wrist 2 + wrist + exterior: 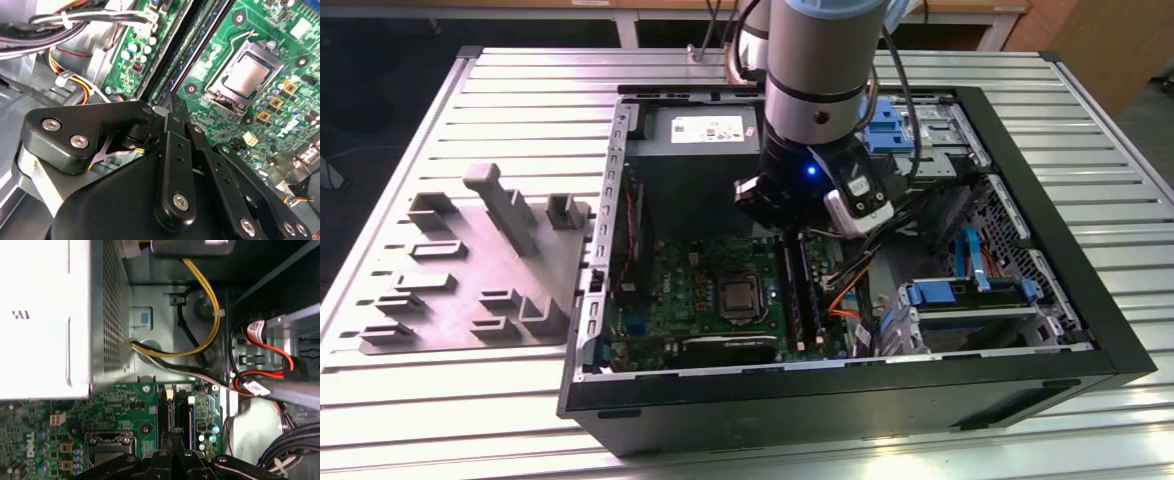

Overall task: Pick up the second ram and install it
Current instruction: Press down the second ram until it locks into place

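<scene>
While the ribbed silver metal bench (427, 120) carries everything, we see on it an open black desktop computer case (1067, 330) lying on its side, and at the exterior view's left a flat grey plastic fixture tray (467, 270) with upright blocks; inside the case a grey box-shaped power supply (700, 130) sits at the far end, with blue plastic drive brackets (947, 292) toward the exterior view's right; the silver and black robot arm (817, 90) comes down from above into the middle of the case; below it lies the green motherboard (707, 290), bearing a square silver processor in its socket (249, 75); orange, yellow and black cable bundles (200, 347) run between the power supply and the board; the black gripper (172, 436) hangs low over the long black memory slot rails (184, 417) beside the processor, its linkage showing in both wrist views; its jaws stand close together, though we cannot tell whether they are clamped on anything; a dark, narrow, flat memory stick (197, 37), green-edged, lies lengthwise along the slot rails, just ahead of the gripper tip in the second wrist view; we cannot tell whether this is the second ram, nor whether it is fully seated.
</scene>
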Tool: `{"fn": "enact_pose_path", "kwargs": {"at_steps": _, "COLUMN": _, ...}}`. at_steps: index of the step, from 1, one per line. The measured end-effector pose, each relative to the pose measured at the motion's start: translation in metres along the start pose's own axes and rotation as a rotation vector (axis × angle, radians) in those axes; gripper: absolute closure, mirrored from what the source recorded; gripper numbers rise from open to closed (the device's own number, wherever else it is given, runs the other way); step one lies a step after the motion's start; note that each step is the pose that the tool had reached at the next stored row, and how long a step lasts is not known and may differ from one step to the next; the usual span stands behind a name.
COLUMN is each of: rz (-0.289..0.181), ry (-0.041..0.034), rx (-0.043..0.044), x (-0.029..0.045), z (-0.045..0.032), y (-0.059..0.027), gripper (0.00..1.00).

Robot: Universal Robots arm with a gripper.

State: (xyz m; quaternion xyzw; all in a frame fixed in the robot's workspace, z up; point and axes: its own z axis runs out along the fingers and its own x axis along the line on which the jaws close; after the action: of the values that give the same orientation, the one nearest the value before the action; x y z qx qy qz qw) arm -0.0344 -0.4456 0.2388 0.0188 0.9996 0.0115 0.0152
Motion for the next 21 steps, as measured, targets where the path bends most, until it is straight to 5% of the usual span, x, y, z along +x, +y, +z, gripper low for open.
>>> {"fn": "enact_pose_path", "kwargs": {"at_steps": 21, "rz": 0.001, "ry": -0.0001, "rx": -0.0010, "x": 0.0002, "z": 0.0127, "y": 0.0107, "gripper": 0.90}}
